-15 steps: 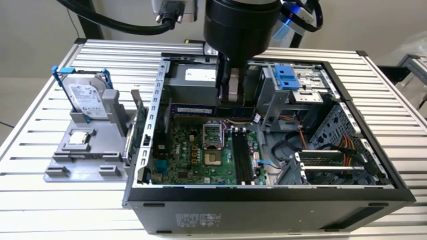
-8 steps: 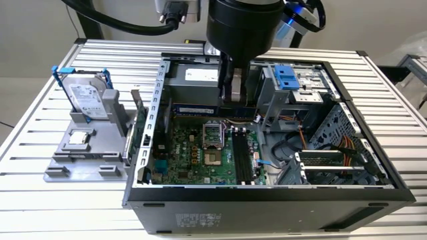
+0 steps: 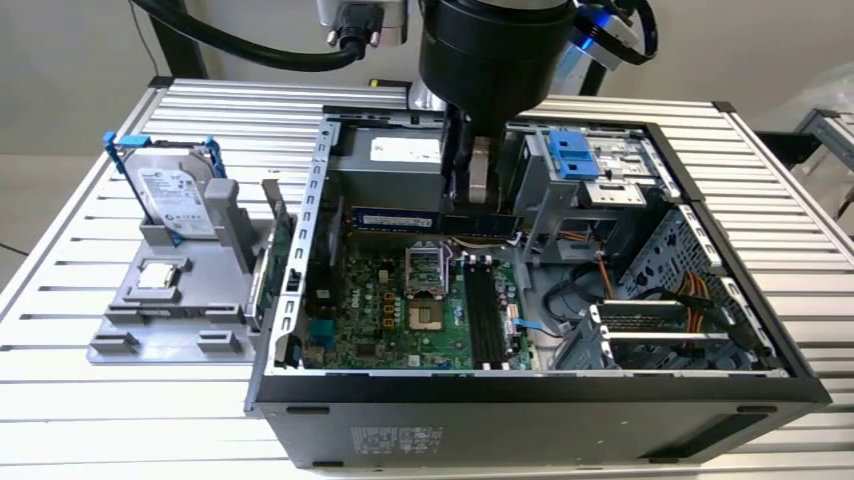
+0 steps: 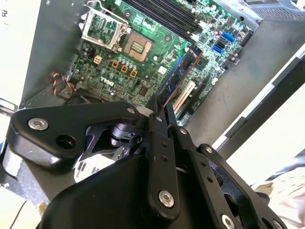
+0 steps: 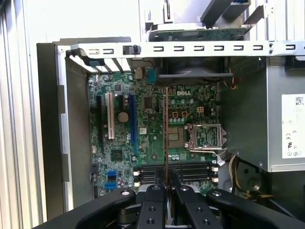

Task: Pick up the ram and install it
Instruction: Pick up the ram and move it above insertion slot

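Currently, my gripper [image 4: 164, 109] is pinching the ram [image 4: 181, 76] by one end, over the motherboard [image 3: 387, 300] inside the open computer case [image 3: 534, 420], mid-frame in the exterior view, on a slatted metal table [image 3: 120, 425].
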Controlling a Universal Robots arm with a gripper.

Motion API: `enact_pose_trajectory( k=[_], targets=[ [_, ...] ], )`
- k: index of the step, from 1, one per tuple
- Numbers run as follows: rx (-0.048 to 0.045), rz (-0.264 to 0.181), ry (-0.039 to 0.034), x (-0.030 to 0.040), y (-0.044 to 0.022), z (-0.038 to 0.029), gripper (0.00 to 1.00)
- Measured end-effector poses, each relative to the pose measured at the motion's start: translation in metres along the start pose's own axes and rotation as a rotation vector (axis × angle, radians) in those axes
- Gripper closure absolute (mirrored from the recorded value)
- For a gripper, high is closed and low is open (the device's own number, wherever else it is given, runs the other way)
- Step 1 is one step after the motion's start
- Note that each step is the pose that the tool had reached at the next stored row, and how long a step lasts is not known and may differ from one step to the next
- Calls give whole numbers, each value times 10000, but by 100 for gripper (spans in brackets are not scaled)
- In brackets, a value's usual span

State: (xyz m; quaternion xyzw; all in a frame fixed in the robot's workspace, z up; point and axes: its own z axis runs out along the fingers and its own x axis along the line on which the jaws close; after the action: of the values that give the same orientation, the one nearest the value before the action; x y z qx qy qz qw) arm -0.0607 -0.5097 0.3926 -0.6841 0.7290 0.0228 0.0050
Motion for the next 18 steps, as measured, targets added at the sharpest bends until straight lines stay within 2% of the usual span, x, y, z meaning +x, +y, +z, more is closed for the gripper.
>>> enact_pose_trajectory(
  k=[18],
  targets=[
    [0, 11, 0, -4, -65, -2, 100]
  ],
)
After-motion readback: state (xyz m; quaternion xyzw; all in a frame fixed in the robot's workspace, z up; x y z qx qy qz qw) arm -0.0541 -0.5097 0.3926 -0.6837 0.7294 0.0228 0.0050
